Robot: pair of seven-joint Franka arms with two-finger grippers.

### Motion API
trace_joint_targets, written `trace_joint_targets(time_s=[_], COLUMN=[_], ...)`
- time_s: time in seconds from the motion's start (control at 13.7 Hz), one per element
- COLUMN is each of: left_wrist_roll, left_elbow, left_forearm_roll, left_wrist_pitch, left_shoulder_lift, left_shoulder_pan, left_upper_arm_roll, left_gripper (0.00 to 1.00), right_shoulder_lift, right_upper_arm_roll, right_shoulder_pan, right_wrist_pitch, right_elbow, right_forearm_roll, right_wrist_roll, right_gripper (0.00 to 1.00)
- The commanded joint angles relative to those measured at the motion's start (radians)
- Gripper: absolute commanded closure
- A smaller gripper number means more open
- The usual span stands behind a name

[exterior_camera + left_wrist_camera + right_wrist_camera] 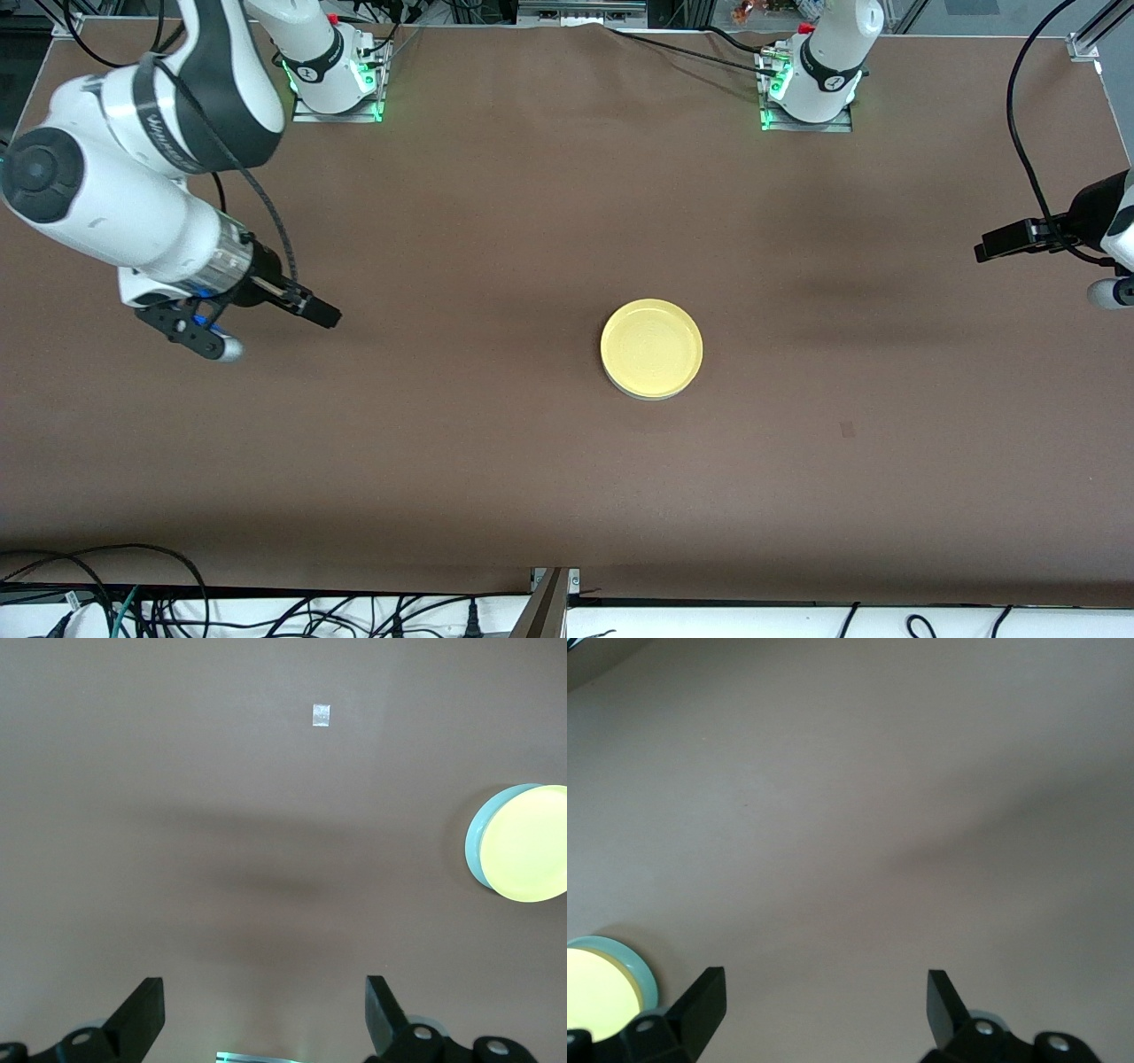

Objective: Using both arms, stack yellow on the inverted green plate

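The bench (496,266) wears a matt brown covering, smooth and cloth-like, with one small pale tape patch (322,715). The yellow plate (652,347) looks like smooth plastic with a soft sheen, set on the mint-green plate (476,843) (same finish, only its edge showing). Both arms have glossy white shells and matt black claw fingers (142,1014).

Only the stacked plates (651,347) interrupt the table (496,443)

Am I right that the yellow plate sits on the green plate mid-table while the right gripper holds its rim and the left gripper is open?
Not quite: the right gripper holds nothing; the right wrist view shows it open above bare table. The yellow plate does sit on the green plate, and the left gripper is open.
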Motion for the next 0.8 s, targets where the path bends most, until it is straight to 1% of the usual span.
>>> trace_joint_targets(time_s=[0.0,0.22,0.51,0.73], left_wrist_roll=[0.021,0.021,0.021,0.021], left_elbow=[0.001,0.000,0.000,0.000], left_forearm_roll=[-0.031,-0.031,-0.032,-0.032], left_wrist_pitch=[0.004,0.004,0.006,0.006], left_shoulder_lift=[-0.002,-0.002,-0.002,-0.002], left_shoulder_pan=[0.006,0.006,0.006,0.006], left_upper_arm_roll=[0.004,0.004,0.004,0.003], left_gripper=[0.00,0.00,0.00,0.00], right_shoulder_lift=[-0.091,-0.151,-0.257,-0.284], right_upper_arm_roll=[-0.045,-0.075,-0.072,-0.063], right_shoulder_pan=[0.006,0.006,0.008,0.009], right_wrist_pitch=[-0.024,-0.027,-0.008,-0.007], right_elbow=[-0.095,-0.147,-0.279,-0.313], right_forearm_roll=[0.016,0.013,-0.013,-0.062], right_wrist_roll=[-0.080,-0.108,-0.119,-0.119], right_gripper=[0.00,0.00,0.00,0.00])
